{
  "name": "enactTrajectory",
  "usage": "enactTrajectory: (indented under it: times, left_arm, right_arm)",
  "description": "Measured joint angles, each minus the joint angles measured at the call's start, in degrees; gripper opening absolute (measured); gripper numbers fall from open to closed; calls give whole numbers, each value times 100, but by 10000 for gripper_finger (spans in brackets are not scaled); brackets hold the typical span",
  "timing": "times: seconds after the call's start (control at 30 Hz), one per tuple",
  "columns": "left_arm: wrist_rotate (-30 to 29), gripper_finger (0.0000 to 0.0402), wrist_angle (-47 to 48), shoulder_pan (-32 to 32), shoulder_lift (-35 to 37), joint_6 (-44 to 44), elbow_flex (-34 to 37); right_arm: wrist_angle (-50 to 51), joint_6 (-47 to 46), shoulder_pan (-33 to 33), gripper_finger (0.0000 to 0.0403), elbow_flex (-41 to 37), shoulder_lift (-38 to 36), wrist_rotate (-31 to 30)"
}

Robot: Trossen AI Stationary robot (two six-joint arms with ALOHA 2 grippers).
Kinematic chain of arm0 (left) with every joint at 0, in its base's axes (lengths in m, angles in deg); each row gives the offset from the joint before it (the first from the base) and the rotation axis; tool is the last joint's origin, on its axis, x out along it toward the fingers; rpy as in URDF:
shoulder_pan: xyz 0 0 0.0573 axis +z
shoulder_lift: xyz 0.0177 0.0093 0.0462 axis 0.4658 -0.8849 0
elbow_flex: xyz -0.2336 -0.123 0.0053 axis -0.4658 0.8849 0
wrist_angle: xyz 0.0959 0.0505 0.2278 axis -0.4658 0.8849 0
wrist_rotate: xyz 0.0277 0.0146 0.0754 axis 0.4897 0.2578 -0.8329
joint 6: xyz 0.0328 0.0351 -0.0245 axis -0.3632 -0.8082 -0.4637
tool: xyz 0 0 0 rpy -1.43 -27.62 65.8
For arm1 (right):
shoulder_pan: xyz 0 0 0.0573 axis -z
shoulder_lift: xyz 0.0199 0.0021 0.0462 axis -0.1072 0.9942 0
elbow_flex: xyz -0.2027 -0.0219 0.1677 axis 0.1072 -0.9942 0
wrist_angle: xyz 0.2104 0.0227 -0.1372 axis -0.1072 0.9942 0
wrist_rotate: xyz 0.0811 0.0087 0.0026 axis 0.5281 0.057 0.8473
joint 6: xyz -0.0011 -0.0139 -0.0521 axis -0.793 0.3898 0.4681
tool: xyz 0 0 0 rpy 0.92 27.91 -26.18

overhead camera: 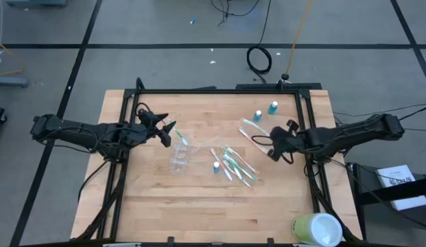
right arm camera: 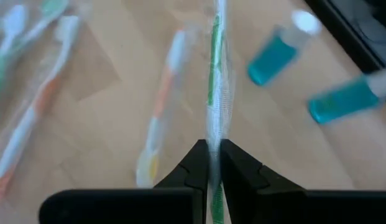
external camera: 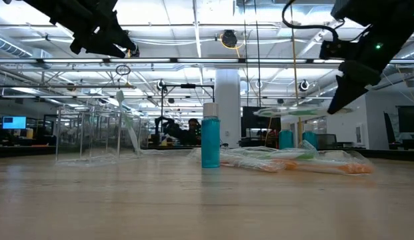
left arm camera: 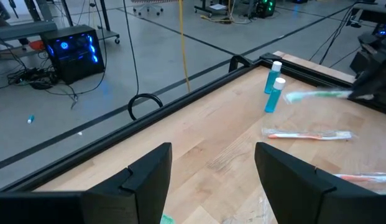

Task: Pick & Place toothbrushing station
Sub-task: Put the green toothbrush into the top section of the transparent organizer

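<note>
The right gripper [right arm camera: 213, 163] is clenched on a wrapped green-and-white toothbrush [right arm camera: 215, 81], lifted clear of the desk [overhead camera: 144, 206] at about three o'clock from the desk's centre; in the right wrist view the brush runs straight out from between the pinched fingers. Under it an orange-handled toothbrush [right arm camera: 160, 121] lies flat on the wood. Two small blue tubes [overhead camera: 265, 112] with white caps stand near the far edge at roughly one o'clock, and a third blue tube [overhead camera: 216, 167] stands just beside the loose pile of toothbrushes [overhead camera: 234, 165] at about the centre of the desk. The clear plastic box [overhead camera: 180, 155] sits just left of centre, towards nine o'clock. The left gripper [overhead camera: 166, 132] hangs above the desk near that box at about ten o'clock, its fingers [left arm camera: 149, 174] spread wide and holding nothing. A large pale green-and-white cup [overhead camera: 317, 229] lies at the near right corner, well apart from the rest.
</note>
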Motion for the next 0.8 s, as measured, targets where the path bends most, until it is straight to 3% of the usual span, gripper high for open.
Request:
enactTrajectory:
  times: [0.13,0.27,0.4,0.63,0.8]
  left_arm:
    - [0,237,0,0,0,0,0]
    - [0,237,0,-1,0,0,0]
    - [0,237,0,0,0,0,0]
    - [0,237,0,0,0,0,0]
    - [0,237,-7,0,0,76,0]
  right_arm:
    - [-79,-152,-120,18,-24,-147,-36]
    - [-1114,604,-207,18,-392,-263,58]
    - [-1859,1173,-159,18,-751,-481,466]
    - [-2160,1314,-16,18,-1148,-1046,688]
    - [-2831,1586,57,18,-1590,-1494,1172]
